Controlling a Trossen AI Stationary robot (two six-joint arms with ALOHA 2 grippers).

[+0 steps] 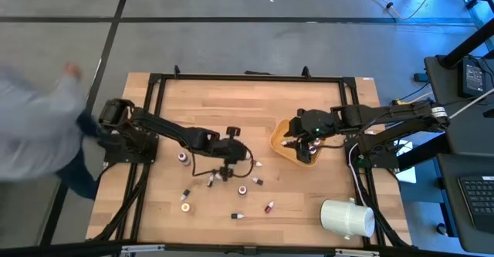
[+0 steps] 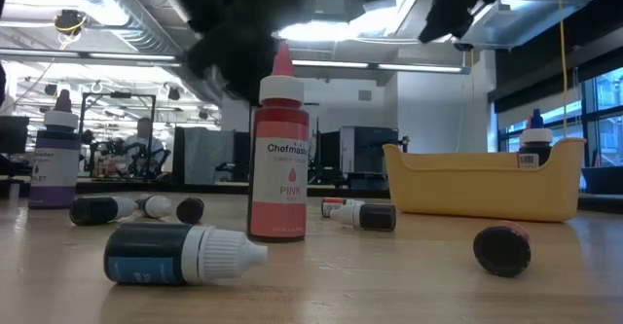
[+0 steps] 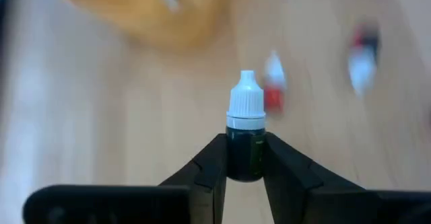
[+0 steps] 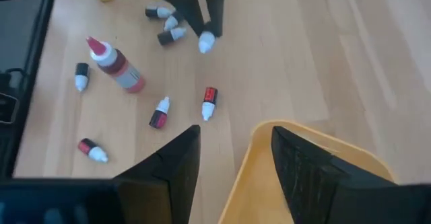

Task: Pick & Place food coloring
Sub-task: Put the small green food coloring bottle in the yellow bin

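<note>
My left gripper point(image 3: 244, 167) is shut on one small food coloring bottle point(image 3: 244, 133), dark-bodied with a white cap; it hangs over the middle of the table point(image 1: 225, 170). Several more little bottles lie scattered on the wood point(image 1: 185, 194), and a taller pink one point(image 2: 279, 159) stands upright on its base. My right gripper point(image 4: 232, 163) is open and hovers over the near rim of the yellow bowl point(image 4: 296, 140), touching nothing point(image 1: 303, 144). Several bottles show inside the bowl point(image 2: 533, 139). My left gripper pinches the bottle's dark body point(image 3: 244, 158) between its two fingers. The white cap point(image 3: 244, 99) sticks out past the fingertips, so the bottle lies along the fingers. In the right wrist view the fingers slant downward with the cap point(image 4: 207, 42) lowest. The bottle looks lifted clear of the table.
A big white cylinder point(image 1: 347, 217) lies near the table's near right corner. A dark bottle with a white cap point(image 2: 180, 254) and a round dark one point(image 2: 503, 249) lie close to the near edge. A person in grey point(image 1: 31, 126) stands beyond the left edge.
</note>
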